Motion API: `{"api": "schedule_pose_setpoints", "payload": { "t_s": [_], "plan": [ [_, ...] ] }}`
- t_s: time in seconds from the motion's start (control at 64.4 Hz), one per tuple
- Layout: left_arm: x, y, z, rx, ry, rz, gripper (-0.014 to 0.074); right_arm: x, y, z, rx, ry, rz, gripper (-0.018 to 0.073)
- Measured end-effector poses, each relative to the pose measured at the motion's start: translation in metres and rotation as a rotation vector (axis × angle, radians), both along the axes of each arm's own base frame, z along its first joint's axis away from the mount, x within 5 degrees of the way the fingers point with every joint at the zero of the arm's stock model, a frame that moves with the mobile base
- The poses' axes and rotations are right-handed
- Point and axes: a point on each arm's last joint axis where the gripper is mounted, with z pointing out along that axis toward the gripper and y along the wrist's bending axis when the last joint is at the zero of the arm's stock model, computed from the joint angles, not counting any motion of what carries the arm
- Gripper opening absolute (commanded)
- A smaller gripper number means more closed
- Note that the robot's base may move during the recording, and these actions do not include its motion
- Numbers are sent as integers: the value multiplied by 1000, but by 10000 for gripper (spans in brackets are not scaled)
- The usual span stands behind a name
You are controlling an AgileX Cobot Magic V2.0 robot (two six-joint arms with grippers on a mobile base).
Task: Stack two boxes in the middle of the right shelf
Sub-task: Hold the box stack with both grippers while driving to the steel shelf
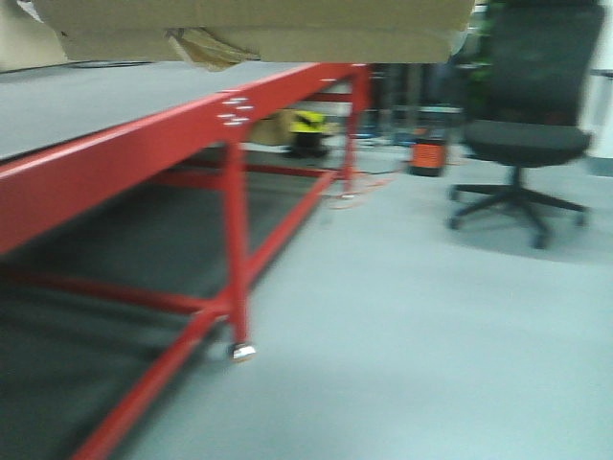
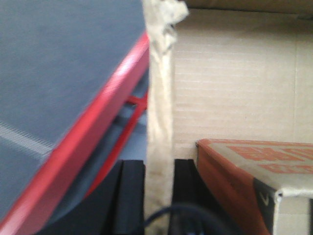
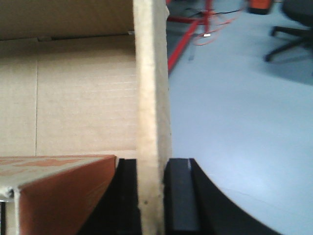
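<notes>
1. The left gripper [image 2: 159, 169] is clamped on the left side wall of the large cardboard box [image 2: 234, 73]. Its black fingers [image 2: 133, 196] press the wall's edge from either side. A strip of ragged tan tape [image 2: 164, 29] runs along that edge and frays at its far end.
2. The right gripper [image 3: 150, 166] is closed the same way on the opposite wall of the large cardboard box [image 3: 73, 98]. One of its fingers [image 3: 181, 196] is outside the wall and the other inside.
3. A smaller box [image 2: 254, 161] with orange print lies inside the large one, between the two held walls. In the right wrist view the smaller box [image 3: 58, 186] sits just beside the inner finger.
4. In the blurred front view the large cardboard box [image 1: 259, 24] fills the top of the frame. It is carried high over the floor beside the red-framed platform [image 1: 144, 144] and is not touching the grey deck.
5. Both wrist cameras look along their fingers with the gripped walls running straight away from the lens. The arms themselves are out of frame.
6. In the left wrist view the red-framed platform [image 2: 58, 73] lies outside the left wall. Beyond the right wall are the pale floor [image 3: 234, 122] and an office chair [image 1: 527, 134].
</notes>
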Motion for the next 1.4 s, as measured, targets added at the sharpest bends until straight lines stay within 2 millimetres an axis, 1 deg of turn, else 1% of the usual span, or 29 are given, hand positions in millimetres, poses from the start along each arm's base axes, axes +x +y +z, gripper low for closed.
{"api": "schedule_pose_setpoints", "payload": {
  "t_s": [1.398],
  "plan": [
    [0, -1, 0, -1, 2, -2, -111, -1, 0, 1, -1, -2, -1, -151]
  ]
}}
